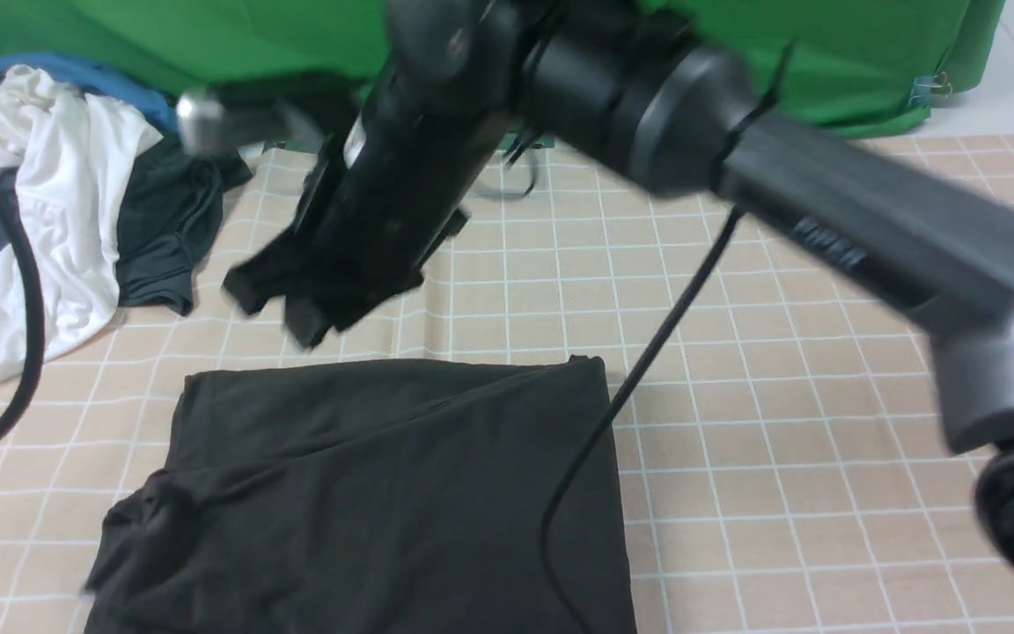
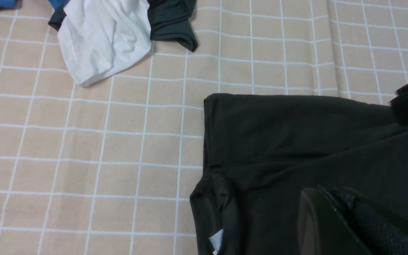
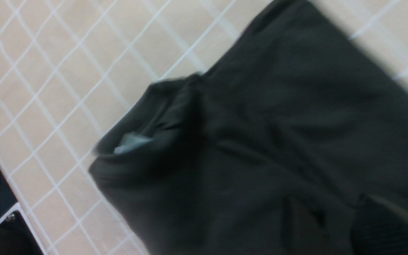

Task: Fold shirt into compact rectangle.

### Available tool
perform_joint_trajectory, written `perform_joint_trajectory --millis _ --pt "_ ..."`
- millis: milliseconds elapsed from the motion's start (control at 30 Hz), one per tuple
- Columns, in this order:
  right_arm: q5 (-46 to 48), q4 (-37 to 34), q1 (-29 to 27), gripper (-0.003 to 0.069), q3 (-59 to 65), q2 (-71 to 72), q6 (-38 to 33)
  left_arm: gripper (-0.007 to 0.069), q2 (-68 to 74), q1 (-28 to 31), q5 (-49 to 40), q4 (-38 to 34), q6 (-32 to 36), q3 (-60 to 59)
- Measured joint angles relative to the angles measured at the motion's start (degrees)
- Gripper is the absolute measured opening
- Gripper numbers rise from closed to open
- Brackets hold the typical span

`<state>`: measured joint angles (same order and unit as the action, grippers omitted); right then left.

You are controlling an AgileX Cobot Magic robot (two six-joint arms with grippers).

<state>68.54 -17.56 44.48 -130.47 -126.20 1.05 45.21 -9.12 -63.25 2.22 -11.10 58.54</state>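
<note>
Shirt (image 1: pixel 366 475): folded on worktop (image 1: pixel 780 440), beneath left end effector (image 2: pixel 331 203) (clenched)
Right end effector (image 1: pixel 313 299): blurred, cannot tell how open its grip is, empty

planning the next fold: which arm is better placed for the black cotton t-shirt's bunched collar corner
Likely left: left gripper sits by that collar; right gripper hovers near the far edge of the black cotton t-shirt.

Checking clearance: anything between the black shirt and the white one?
Nothing, only bare checked cloth between black shirt and white shirt; left wrist view.
</note>
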Motion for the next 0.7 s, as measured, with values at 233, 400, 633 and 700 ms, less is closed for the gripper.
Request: perform_joint_trajectory --millis 233,400,633,700 --pt "0.8 3.2 -5.1 0.0036 1.2 5.7 -1.0 0.0019 5.8 0.0 2.0 -8.2 1.9 -0.5" --pt "0.9 4.3 -10.1 0.0036 10.7 10.5 -1.0 0.0019 14.7 0.0 6.8 -15.7 6.7 -7.1" --pt "1.3 4.9 -14.8 0.0111 21.4 11.3 -1.0 0.0019 22.6 0.0 15.8 -16.3 7.2 -19.4" --pt "1.1 5.2 -15.5 0.0209 23.4 10.6 -1.7 0.0019 24.4 0.0 17.7 -16.3 6.9 -22.4"
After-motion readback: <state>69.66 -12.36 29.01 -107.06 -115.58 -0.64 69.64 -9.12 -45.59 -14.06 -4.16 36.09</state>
